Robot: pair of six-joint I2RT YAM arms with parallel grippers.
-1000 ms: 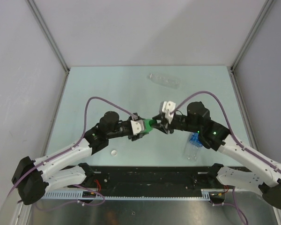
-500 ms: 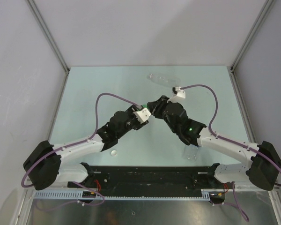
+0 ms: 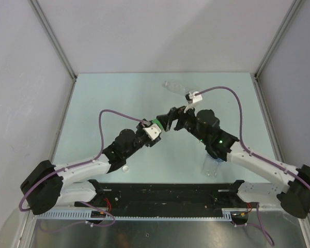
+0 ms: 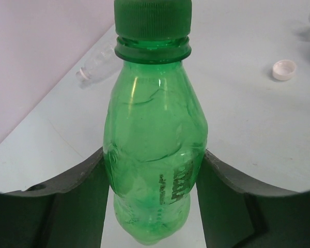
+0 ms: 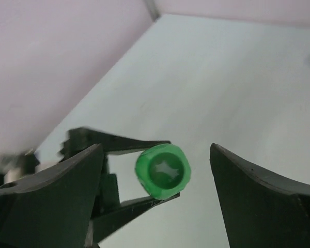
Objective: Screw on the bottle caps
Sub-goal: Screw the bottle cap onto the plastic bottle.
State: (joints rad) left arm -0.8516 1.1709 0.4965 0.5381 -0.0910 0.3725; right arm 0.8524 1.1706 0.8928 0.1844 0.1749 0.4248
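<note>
Green bottle: the translucent green plastic bottle [image 4: 155, 155] sits between the left fingers [image 4: 67, 196], which pinch its body from both sides. It is held up above the pale tabletop [image 3: 103, 98].
Green cap: the small green ribbed screw cap [image 4: 152, 20] is on the neck, at the end far from the left fingers. It looks seated down to the collar ring. Whether it is fully tight I cannot tell.
Right fingers: the right fingers [image 5: 51, 191] are spread, one on each side of the cap end, with a gap on both sides. They touch nothing.
Done: in my judgement, one bottle of three is capped, or nearly.
Left to do: the clear unlabelled plastic bottle [image 3: 180, 88] lies well beyond both pairs of fingers. The clear bottle with a blue label [image 3: 213, 164] is under the right forearm, well behind the right fingers. Whether these carry caps I cannot tell. One small white round cap [image 3: 125, 168] lies loose, well behind the left fingers. A second white cap lies on the tabletop beyond the green bottle.
Left arm: it reaches forward to the middle with the wrist raised, and the bottle points at the right fingers.
Right arm: it comes in from the right with a bent elbow, its fingers facing the left ones.
</note>
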